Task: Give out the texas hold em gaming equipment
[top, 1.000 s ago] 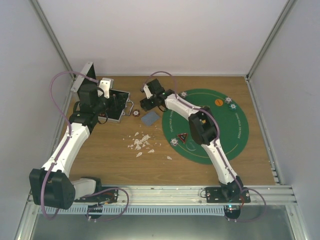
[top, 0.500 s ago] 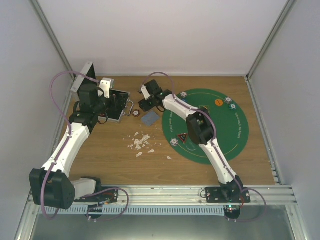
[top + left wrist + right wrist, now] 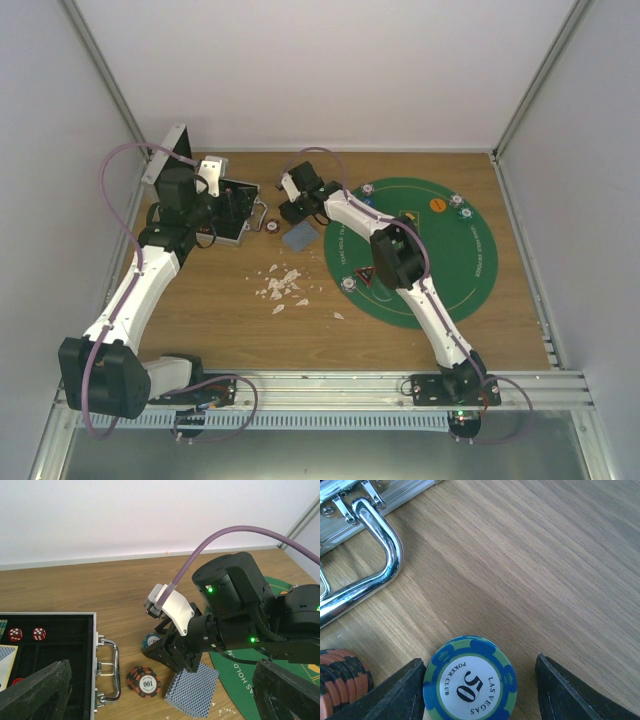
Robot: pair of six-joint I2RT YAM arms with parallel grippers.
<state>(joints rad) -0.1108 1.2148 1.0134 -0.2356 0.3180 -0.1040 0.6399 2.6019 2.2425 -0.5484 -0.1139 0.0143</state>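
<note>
Right gripper point(image 3: 481, 687) astride blue chip point(image 3: 470, 682), near handle point(image 3: 395, 555)

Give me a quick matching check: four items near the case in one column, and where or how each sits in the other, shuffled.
Things:
1. blue chip
2. red-black chip stack
3. card deck
4. red dice

Place or state:
A. inside the open case
B. lying flat beside the green mat
C. top face reads 100
D. between the open fingers of the right gripper

Pairs: 1-D, 2-C, 3-B, 4-A.
</note>
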